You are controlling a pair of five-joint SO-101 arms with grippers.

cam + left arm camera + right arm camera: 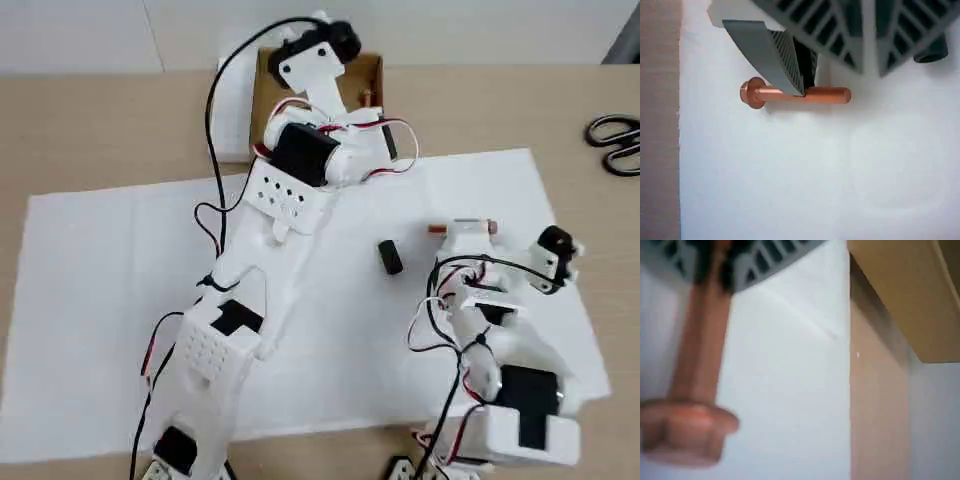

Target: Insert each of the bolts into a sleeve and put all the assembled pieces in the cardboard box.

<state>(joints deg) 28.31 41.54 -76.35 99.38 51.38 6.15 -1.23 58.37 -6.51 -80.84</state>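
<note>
Clamped in the right fingers (765, 260) near the brown cardboard box (262, 95), one copper-coloured flanged metal bolt (697, 365); mid-sheet, a short black cylindrical sleeve (390, 256); whether the left fingers (770, 50) hold anything is unclear; the bolt is best raised level to meet the sleeve's bore.

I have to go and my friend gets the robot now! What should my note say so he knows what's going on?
Left pincer: grip on the bolt unclear.
Right pincer: shut on the hanging bolt, close to the box.
Black sleeve: loose on the paper, between the arms.
Done: can't tell, the arm hides the inside of the box.
Left: put the bolts into sleeves, then into the box.
</note>
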